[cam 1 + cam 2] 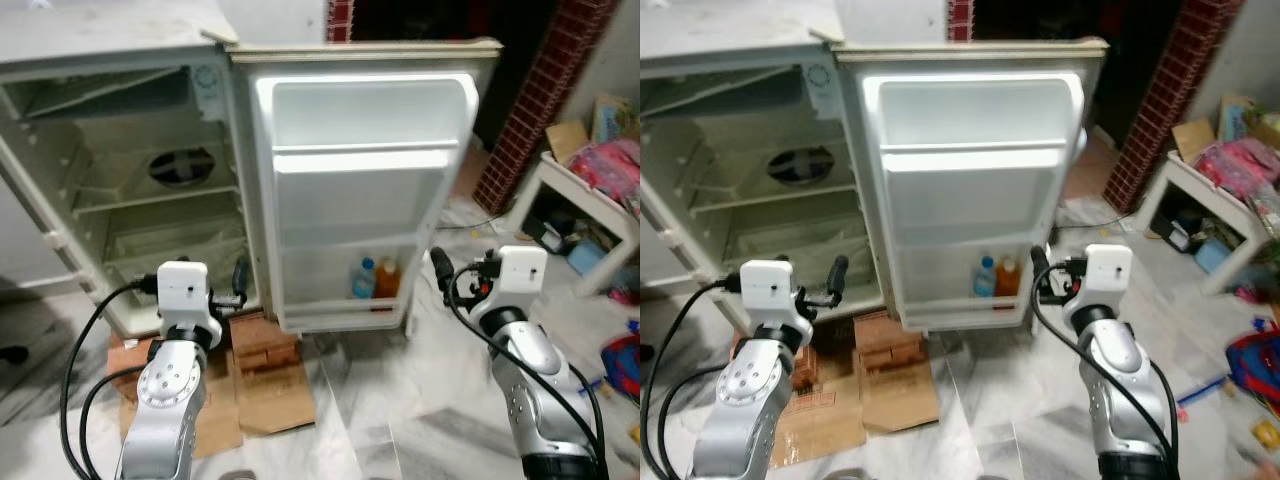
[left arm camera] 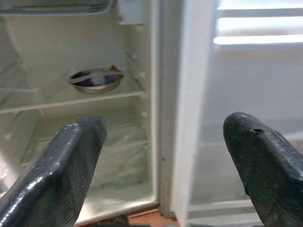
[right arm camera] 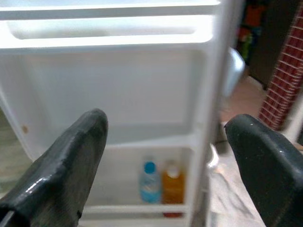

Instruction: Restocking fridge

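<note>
The fridge stands open in front of me, its white door swung wide toward me. On the door's bottom shelf a blue-capped bottle and an orange bottle stand side by side. A metal bowl rests on a middle shelf inside the fridge. My left gripper is held low in front of the fridge's hinge side, open and empty. Facing the door's right edge, my right gripper is also open with nothing between its fingers; the two bottles lie ahead of it.
Flattened cardboard and bricks lie under the fridge front. A brick pillar rises at the right. A white table piled with clutter and toys stands far right. Marble floor spreads between my arms.
</note>
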Controlling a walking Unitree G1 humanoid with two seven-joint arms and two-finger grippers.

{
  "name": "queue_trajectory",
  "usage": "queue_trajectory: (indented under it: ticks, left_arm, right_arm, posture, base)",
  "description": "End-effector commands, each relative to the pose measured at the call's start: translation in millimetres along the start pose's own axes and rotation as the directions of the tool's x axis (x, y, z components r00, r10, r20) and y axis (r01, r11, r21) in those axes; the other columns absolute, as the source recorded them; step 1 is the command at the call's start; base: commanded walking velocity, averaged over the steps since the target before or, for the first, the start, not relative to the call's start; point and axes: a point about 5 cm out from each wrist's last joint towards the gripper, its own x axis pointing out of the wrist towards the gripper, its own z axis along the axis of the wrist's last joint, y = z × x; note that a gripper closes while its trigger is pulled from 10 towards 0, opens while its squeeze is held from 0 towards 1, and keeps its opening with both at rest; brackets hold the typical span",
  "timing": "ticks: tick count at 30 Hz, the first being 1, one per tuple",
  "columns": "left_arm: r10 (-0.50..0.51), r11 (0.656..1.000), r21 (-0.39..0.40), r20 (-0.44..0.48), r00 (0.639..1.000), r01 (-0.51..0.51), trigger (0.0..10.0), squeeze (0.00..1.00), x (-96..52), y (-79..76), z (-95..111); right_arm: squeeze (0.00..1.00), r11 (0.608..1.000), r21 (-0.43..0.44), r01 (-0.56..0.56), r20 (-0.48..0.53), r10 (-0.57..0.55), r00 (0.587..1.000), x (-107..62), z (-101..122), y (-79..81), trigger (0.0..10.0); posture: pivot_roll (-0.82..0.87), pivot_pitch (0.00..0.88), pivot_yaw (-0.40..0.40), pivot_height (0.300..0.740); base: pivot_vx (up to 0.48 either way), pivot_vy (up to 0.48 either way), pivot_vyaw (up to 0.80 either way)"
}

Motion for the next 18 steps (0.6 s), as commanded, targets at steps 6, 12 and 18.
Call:
queue_trajectory:
  ticks: [6, 12, 18]
  left_arm:
    - [-0.010, 1.000, 0.008, 0.007, 1.000, 0.010, 10.0, 0.00, 1.2, -2.2, 2]
    - [-0.018, 1.000, -0.002, 0.005, 1.000, 0.018, 10.0, 0.00, 0.3, -4.4, 1]
    - [-0.017, 1.000, 0.004, 0.001, 1.000, 0.017, 10.0, 0.00, -0.3, -4.1, 1]
  right_arm:
    - [0.00, 1.000, -0.024, -0.020, -0.011, 0.019, 1.000, 3.9, 0, -1.7, 10.0]
    - [0.00, 0.998, -0.027, -0.061, -0.072, 0.059, 0.996, 6.4, -8, -1.3, 10.0]
    - [0.00, 0.994, -0.060, -0.086, -0.171, 0.075, 0.982, 5.5, -22, -3.4, 10.0]
  posture:
    - [0.02, 0.000, -0.045, 0.740]
    - [0.02, 0.000, -0.047, 0.740]
    - [0.02, 0.000, -0.048, 0.740]
  base:
    - [0.309, -0.364, 0.00]
    - [0.040, -0.459, 0.00]
    - [0.000, -0.476, 0.00]
